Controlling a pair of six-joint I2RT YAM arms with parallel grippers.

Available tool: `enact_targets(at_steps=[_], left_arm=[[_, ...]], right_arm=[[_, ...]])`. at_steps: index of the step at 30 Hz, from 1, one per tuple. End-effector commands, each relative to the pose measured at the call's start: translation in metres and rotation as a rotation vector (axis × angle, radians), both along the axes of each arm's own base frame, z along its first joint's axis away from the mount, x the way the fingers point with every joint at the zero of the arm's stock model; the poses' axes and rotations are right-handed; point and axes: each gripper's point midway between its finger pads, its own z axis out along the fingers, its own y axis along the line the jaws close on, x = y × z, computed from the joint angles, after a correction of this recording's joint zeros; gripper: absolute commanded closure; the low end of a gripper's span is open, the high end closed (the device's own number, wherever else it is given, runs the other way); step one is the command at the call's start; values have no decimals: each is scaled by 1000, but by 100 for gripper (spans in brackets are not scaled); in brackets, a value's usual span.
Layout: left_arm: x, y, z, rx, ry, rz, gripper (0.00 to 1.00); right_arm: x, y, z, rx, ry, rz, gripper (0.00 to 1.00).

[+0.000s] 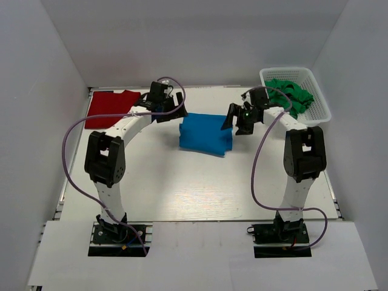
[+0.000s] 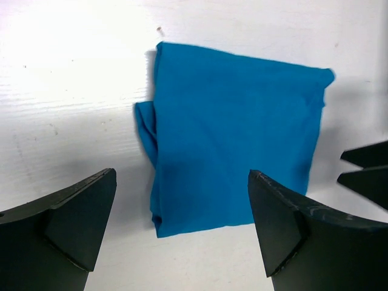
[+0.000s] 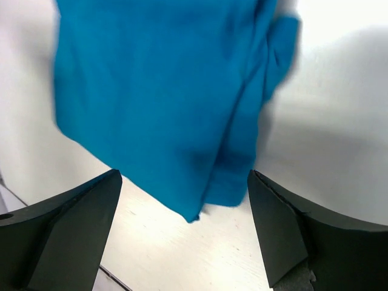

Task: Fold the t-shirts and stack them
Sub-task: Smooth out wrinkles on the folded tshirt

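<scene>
A bright blue t-shirt (image 1: 205, 134) lies folded into a compact rectangle in the middle of the table; it also fills the left wrist view (image 2: 233, 130) and the right wrist view (image 3: 163, 97). A dark red t-shirt (image 1: 109, 108) lies flat at the back left. My left gripper (image 1: 173, 109) hovers just left of the blue shirt, open, with nothing between its fingers. On the shirt's right side my right gripper (image 1: 237, 121) hangs open and empty too. Across the blue shirt, the left wrist view catches the right gripper's fingertips (image 2: 367, 170).
A white plastic basket (image 1: 320, 103) at the back right holds crumpled green cloth (image 1: 292, 94). White walls enclose the table on three sides. A purple cable loops from each arm.
</scene>
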Motion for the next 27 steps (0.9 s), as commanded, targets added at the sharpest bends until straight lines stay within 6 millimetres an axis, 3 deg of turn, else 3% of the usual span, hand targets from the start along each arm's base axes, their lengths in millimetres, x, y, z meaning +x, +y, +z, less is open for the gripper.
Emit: enact_targets(at_steps=[1,5,9,14,16,17,19,20,22,23,27], left_arm=[[-10,11,-19,48,52,36,1],[-19,10,-37,51,104,19,1],[-20,9,-39,44,107,12,1],[-24,8,-49,45,126,5,1],[-22,12,-49,44,126,14,1],[-25,12,-50,41,137,8,1],[-27,12,-53,40,151,15,1],[-27,12,-53,39,151,15,1],[-29,13,-57,40,152,15,1],[-31,14,-56,40,152,15,1],[-29,13,-60,41,153,15,1]], right_arm=[[-25,-1,-27,-65,92,9,10],[-38,12,-41,-63,145,32,10],[-47,14,-53,-70,177,14,10],[-42,25,-56,-42,179,21,13],[-41,31,-57,-33,185,30,18],[-41,33,-58,-27,191,31,28],[-41,34,-58,-32,189,28,33],[-41,35,-57,-36,186,22,40],[-41,29,-51,-64,171,1,44],[-39,28,-49,-76,162,-9,53],[-37,23,-32,-89,120,-32,69]])
